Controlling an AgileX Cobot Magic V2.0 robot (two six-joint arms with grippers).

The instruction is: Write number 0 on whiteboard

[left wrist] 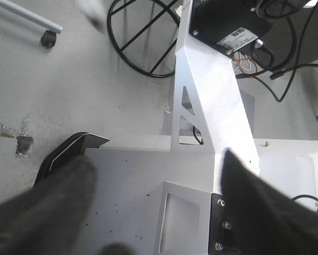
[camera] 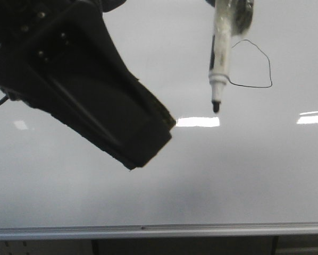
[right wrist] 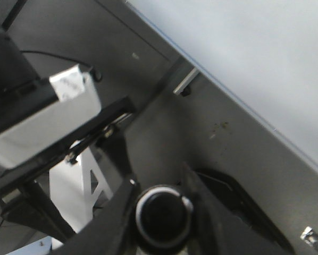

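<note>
The whiteboard point(camera: 164, 180) is the biggest thing. It is shiny and pale grey and fills almost all of the front view. Its silver frame point(camera: 159, 230) runs along the bottom edge. Bright patches of light point(camera: 198, 121) shine on the board.

Next biggest is a big black arm part point(camera: 79, 79). It hangs in front of the board, off to the left side of the marker point(camera: 219, 58).

The left end effector point(left wrist: 159, 212) shows in its own wrist view. Its two dark fingers point(left wrist: 42, 212) are far apart, so it is wide and holds nothing. Past them are a white metal frame point(left wrist: 207, 90), black cables point(left wrist: 143, 37) and the grey floor point(left wrist: 68, 90).

The right end effector point(right wrist: 161, 210) is closed around the marker. In its wrist view the marker's round black end sits snug between the two fingers point(right wrist: 114, 218). In the front view the marker points down, and its black tip point(camera: 216, 106) is below the drawn shape.

The number 0 point(camera: 252, 66) is a thin black loop on the board. It is just to the right of the marker, up beside the marker's body. It has a flat bottom and a pointy top. The loop's left side is hidden behind the marker.
</note>
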